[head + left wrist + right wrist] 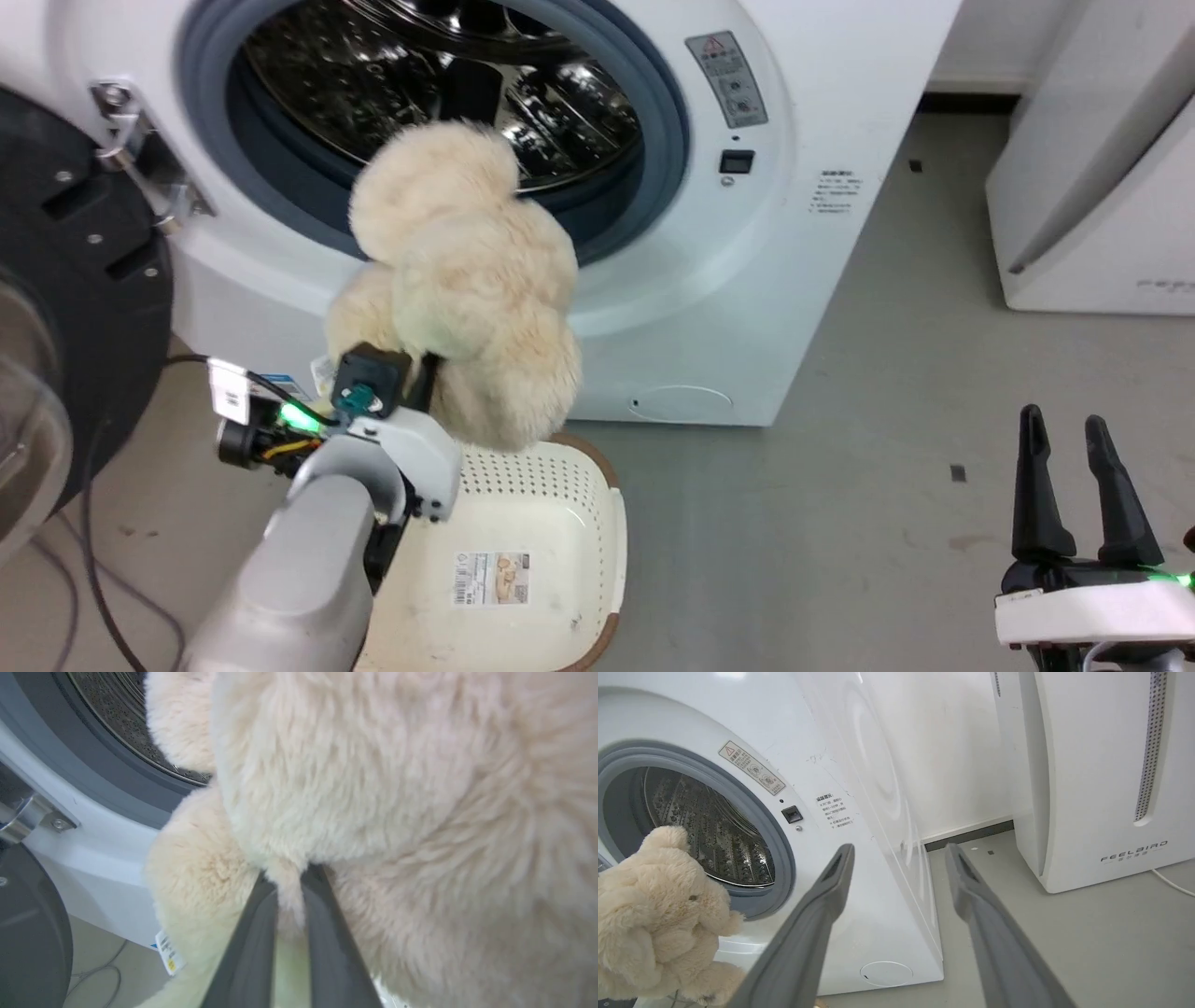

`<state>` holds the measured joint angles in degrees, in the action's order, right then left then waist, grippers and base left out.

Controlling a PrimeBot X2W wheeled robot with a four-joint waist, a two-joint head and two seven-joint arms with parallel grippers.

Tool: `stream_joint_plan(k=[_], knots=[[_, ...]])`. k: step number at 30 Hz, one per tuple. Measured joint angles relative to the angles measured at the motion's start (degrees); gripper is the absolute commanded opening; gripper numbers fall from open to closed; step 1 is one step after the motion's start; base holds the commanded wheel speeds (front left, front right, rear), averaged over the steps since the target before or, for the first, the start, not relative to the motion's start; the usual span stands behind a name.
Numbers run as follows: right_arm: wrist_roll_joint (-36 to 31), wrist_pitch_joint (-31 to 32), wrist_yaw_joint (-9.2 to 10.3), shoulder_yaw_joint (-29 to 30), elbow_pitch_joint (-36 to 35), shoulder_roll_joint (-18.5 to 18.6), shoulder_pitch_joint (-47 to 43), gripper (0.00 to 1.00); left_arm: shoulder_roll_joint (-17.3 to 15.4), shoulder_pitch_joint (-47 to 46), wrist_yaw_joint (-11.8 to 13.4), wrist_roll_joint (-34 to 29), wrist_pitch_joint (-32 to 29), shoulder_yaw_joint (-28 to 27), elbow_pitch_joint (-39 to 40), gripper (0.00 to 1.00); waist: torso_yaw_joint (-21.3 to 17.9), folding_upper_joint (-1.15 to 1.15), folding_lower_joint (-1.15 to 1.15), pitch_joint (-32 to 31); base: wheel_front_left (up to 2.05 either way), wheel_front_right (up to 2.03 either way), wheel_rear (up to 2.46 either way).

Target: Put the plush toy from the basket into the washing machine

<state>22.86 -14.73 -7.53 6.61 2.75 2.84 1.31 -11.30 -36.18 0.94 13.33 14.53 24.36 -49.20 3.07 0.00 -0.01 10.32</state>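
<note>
Head view: the left gripper (428, 371) is pinching the plush toy (467, 280), holding it above the basket (611, 551), in front of the washing machine (747, 280) opening. The right gripper (1062, 420) is standing spread, well apart. Left wrist view: the fingers (327, 933) are squeezing a fold of fur. Right wrist view: the plush toy is hanging outside the opening.

Bright even light, close-up blur on plush toy (373, 788)
</note>
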Motion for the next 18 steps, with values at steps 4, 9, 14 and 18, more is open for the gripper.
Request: stream_joint_plan(k=[4, 9, 14, 18], knots=[[0.4, 0.0, 0.0, 0.0, -0.1, 0.0, 0.8, 1.0, -0.9, -1.4, 0.7, 0.3, 0.0, -2.0, 1.8, 0.0, -1.6, 0.0, 0.0, 1.6, 0.0, 0.0, 0.0], [0.5, 0.0, 0.0, 0.1, -0.2, 0.0, 2.6, 1.0, -2.4, -5.7, 1.0, 0.5, 0.0, -4.5, 2.9, 0.0, -3.7, 0.0, 0.0, 4.4, 0.0, 0.0, 0.0], [0.9, 0.0, 0.0, -0.4, -0.5, 0.0, 5.0, 1.0, -3.9, -11.3, 1.2, 0.5, 0.0, -6.2, 2.6, 0.0, -5.8, 0.0, 0.01, 7.7, 0.0, 0.0, 0.0], [1.9, 0.0, 0.0, -1.2, -0.8, 0.0, 7.1, 1.0, -5.5, -16.1, 1.1, 0.5, 0.0, -7.4, 1.2, 0.0, -7.6, 0.0, 0.01, 10.8, 0.0, 0.0, 0.0]])
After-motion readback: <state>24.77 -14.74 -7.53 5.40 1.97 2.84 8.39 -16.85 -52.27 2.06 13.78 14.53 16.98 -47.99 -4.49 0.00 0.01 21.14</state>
